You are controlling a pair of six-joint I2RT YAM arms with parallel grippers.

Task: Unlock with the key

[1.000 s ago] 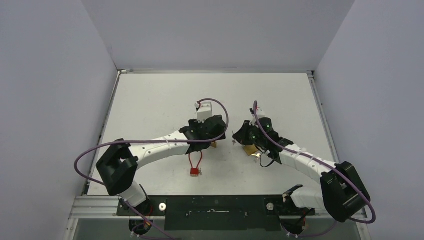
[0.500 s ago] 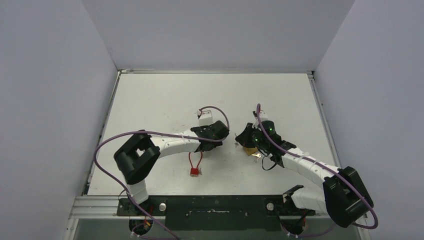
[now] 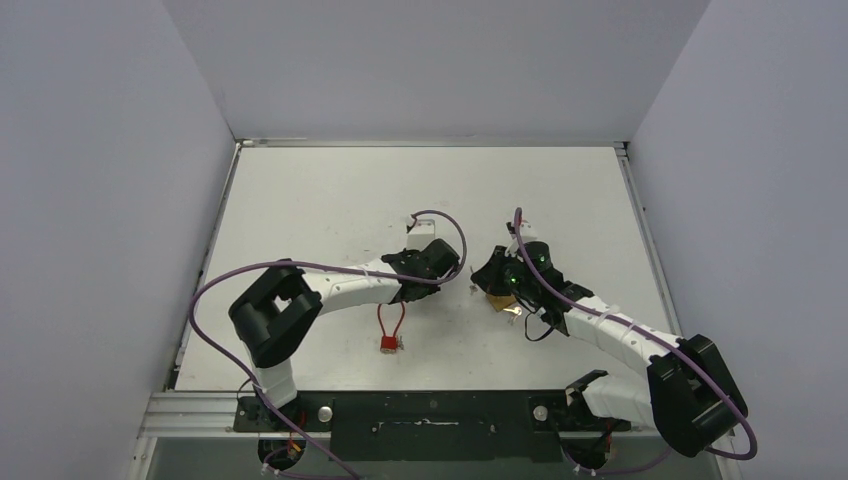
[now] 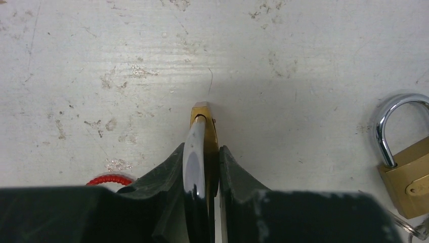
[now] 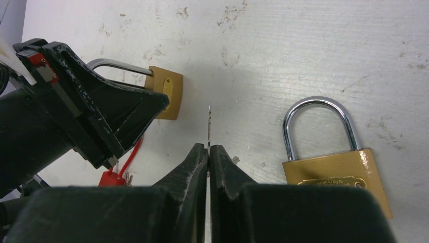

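While both tools are clenched, nearest item: red padlock with a long red shackle, lying on the surface between the two arms, untouched.
Right tool point(image 5: 208, 149): pinched tight on a thin silver metal key point(image 5: 209, 124), seen edge-on, blade sticking straight out past the fingertips.
Left tool point(image 4: 201, 152): clamped on a brass padlock with a steel shackle point(image 4: 205, 112), stood on edge between the fingers, brass end poking beyond them.
Spare padlock of brass with a steel shackle point(image 5: 336, 169): flat on the scuffed white surface point(image 5: 303, 45), right of the key, apart from it, not gripped.
Key-to-lock relation: brass padlock sits just left of the key tip, close, a gap between, not touching.
Axes: key blade runs away from the right wrist; padlock's long axis lies across that, shackle leading off left under the left tool, brass end face turned toward the key.
Keyway: oval mark on that face; probably the slot, cannot confirm.
Nearer arm: right, since it carries the key.
Judgement: blade must swing left to line up with the padlock's axis before it can enter.
Far zone: surface runs on to the grey back wall.
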